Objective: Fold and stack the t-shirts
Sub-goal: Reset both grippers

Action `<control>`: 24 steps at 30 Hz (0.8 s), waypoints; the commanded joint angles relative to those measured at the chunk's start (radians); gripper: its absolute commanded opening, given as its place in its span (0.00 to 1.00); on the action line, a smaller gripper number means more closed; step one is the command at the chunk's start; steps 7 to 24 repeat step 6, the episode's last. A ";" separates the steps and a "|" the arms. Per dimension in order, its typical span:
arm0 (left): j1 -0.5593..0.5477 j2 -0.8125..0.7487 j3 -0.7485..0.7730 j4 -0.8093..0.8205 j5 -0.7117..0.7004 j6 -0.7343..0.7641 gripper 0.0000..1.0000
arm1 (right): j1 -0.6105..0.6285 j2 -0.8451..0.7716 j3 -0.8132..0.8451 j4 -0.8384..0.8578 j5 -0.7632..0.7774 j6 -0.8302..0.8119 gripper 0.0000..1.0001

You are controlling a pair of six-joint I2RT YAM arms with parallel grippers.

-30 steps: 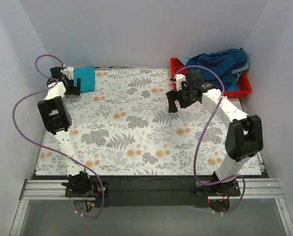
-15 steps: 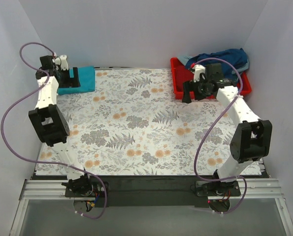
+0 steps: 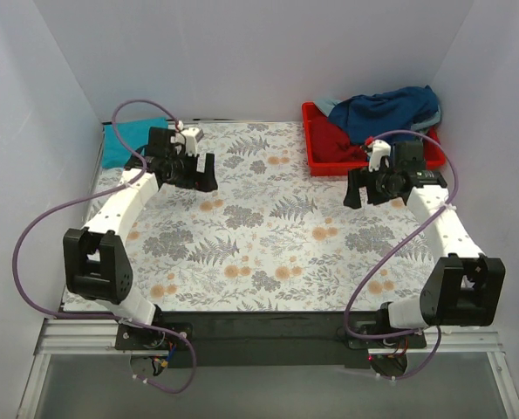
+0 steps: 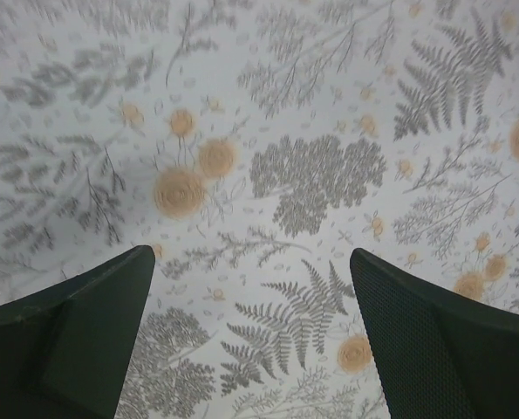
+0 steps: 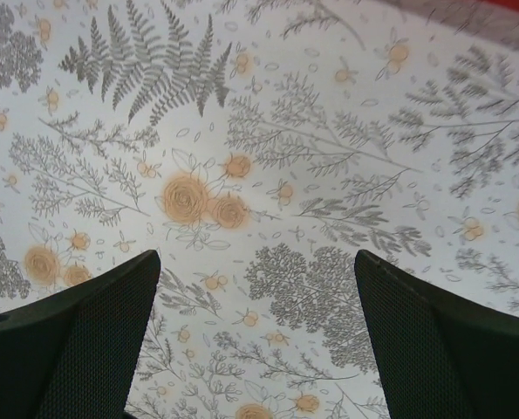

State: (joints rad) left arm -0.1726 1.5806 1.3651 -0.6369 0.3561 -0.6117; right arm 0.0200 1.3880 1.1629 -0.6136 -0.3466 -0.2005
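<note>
- Top view: floral-patterned desk [image 3: 259,236], seen with the arm bases at 6 o'clock.
- Left fingers [image 4: 76,340]: released, spread wide with nothing between them. They hang over bare floral cloth at about 10 o'clock from the desk centre.
- Right fingers [image 5: 76,340]: also released and empty, over the cloth at about 2 o'clock, just short of the red tray [image 3: 329,168].
- Folded teal t-shirt [image 3: 119,144]: lies flat in the 11 o'clock corner, partly hidden by the left arm's purple cable [image 3: 128,109].
- Unfolded t-shirts: heaped in the tray at 1 o'clock. A navy t-shirt [image 3: 385,106] lies on top, a red t-shirt [image 3: 338,144] below it at the tray's near side, and a sliver of teal shows at the heap's 3 o'clock edge.
- Judged stage: one garment is done and the heap is still to be worked. The next reach probably goes into the tray.
- Risk, double pick: the shirts lie tangled, so a deep pinch may lift two at once.
- Risk, tray drag: cloth drapes over the far rim, so a sideways pull could shift or tip the tray.
- Risk, spill: the heap overhangs towards the desk's 2 o'clock edge, and a loosened shirt could slide off out of reach.
- Risk, stack disturbed: the folded shirt sits near the desk edge, where the left arm or its cable could brush it and undo the fold.
</note>
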 commanded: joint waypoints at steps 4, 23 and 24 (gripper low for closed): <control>0.019 -0.105 -0.187 0.066 -0.012 -0.083 0.95 | 0.001 -0.089 -0.159 0.009 -0.054 -0.031 0.98; 0.018 -0.129 -0.202 0.072 -0.014 -0.083 0.95 | 0.003 -0.113 -0.170 0.012 -0.048 -0.034 0.98; 0.018 -0.129 -0.202 0.072 -0.014 -0.083 0.95 | 0.003 -0.113 -0.170 0.012 -0.048 -0.034 0.98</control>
